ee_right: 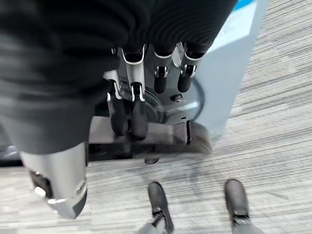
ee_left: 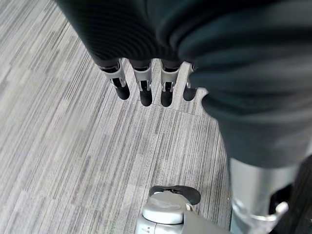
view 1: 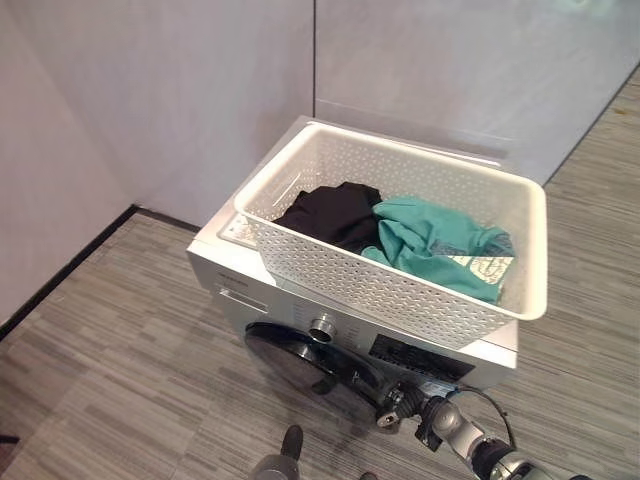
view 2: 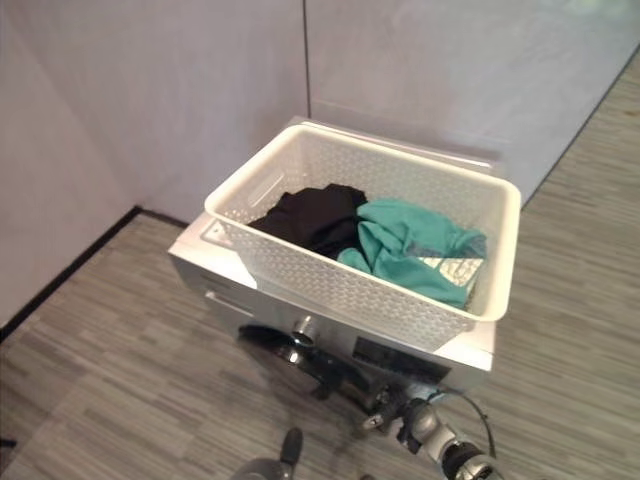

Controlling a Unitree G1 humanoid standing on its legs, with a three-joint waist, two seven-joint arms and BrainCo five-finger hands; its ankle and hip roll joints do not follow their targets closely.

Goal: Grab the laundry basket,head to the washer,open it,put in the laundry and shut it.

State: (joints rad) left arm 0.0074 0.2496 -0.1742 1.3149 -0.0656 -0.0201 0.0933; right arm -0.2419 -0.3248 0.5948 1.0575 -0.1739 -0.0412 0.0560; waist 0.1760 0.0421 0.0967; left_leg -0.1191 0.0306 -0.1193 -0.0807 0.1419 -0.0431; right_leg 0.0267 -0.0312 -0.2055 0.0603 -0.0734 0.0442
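**Two garments wait in the basket on the washer, door already partly open**

Two soft pieces, a black garment (view 1: pixel 332 215) and a teal garment (view 1: pixel 432 245), lie crumpled side by side in the white laundry basket (view 1: pixel 400 290), which sits on top of the washer (view 1: pixel 235 280), above and beyond the right hand's fingers (ee_right: pixel 130 109). Both should be light and limp: they will drape and sag when lifted, so a bunching grasp in the middle of a heap looks safer than a pinch at an edge. The basket is stiff perforated plastic with a rolled rim, best taken at the rim on its short sides; it overhangs the washer's front a little and may slide if nudged.

Just below it, the dark round door (view 1: pixel 300 360) faces the right hand (view 1: pixel 392 410), whose fingers hang loosely curved, holding nothing, close in front of the door's edge in the right wrist view. The door is rigid and already ajar, so I judge it needs only a hooked pull at its rim.

Farther out, the left hand (ee_left: pixel 144 83) hangs over the striped grey floor (ee_left: pixel 73 146), fingers straight and relaxed, well away from the washer.
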